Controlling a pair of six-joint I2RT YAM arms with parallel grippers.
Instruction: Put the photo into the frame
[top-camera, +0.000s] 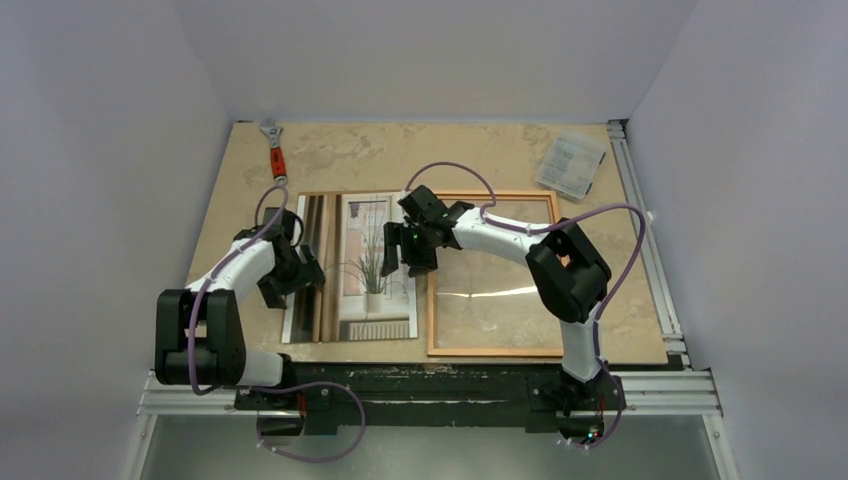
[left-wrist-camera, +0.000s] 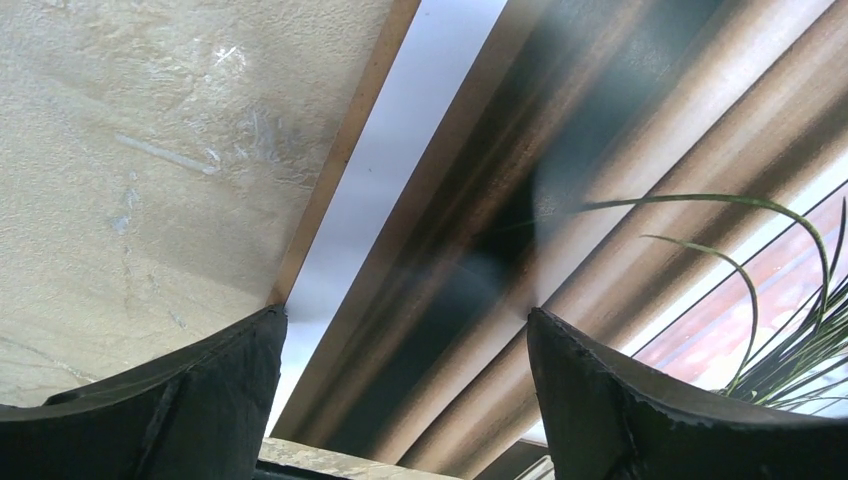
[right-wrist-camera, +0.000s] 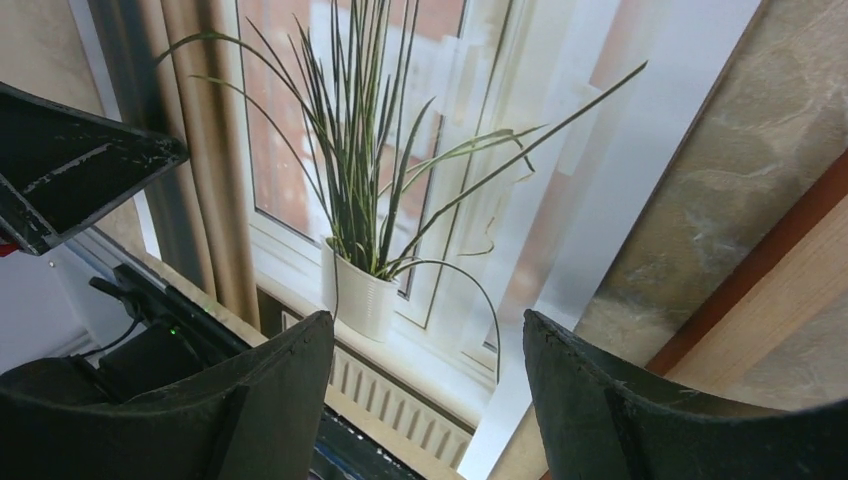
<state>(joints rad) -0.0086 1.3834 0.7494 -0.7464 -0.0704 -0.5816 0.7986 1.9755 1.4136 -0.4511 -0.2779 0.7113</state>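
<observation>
The photo (top-camera: 355, 300) lies face up on the table, left of the frame (top-camera: 495, 351) and parallel to it. It shows a potted grassy plant and striped curtains. The orange-brown frame lies flat with tabletop showing inside it. My left gripper (top-camera: 305, 270) hovers open over the photo's left edge. In the left wrist view the gripper (left-wrist-camera: 405, 315) straddles the curtain stripes of the photo (left-wrist-camera: 600, 150) and holds nothing. My right gripper (top-camera: 412, 250) is open over the photo's right edge. In its wrist view the gripper (right-wrist-camera: 428, 315) spans the pot and white border of the photo (right-wrist-camera: 400, 200), with a frame (right-wrist-camera: 770, 250) rail at the right.
A red-handled wrench (top-camera: 274, 150) lies at the table's far left corner. A clear plastic box (top-camera: 571, 163) sits at the far right. Aluminium rails (top-camera: 650, 260) run along the right and near edges, and white walls close in on three sides.
</observation>
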